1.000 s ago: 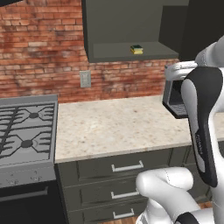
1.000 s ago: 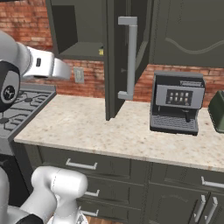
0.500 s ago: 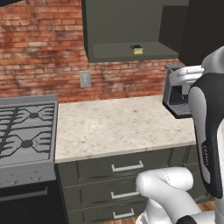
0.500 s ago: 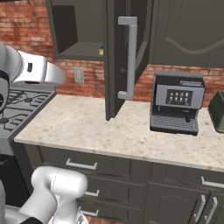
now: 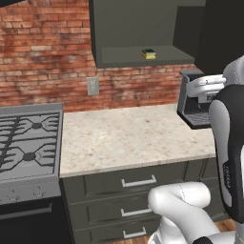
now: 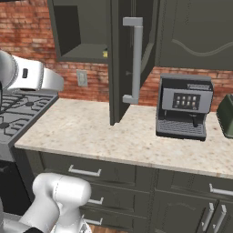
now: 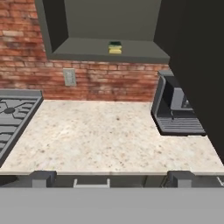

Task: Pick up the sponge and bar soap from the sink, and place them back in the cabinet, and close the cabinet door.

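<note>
The stove [image 5: 28, 143] lies at the far left, and the counter [image 5: 133, 138] runs right from it toward the coffee machine [image 6: 184, 107]. Above the counter, the cabinet [image 5: 138, 33] stands open, and the sponge [image 5: 148, 54] sits on its shelf, near the middle. That half of the job looks done. No bar soap is on that shelf, and neither it nor the sink is to be seen from here, so I judge the soap is yet to be fetched. The cabinet door [image 6: 125, 59] hangs swung out, right of the opening, its closing also left. The gripper [image 7: 111, 179] has its fingers spread wide, holding nothing, facing the cabinet across the counter.
</note>
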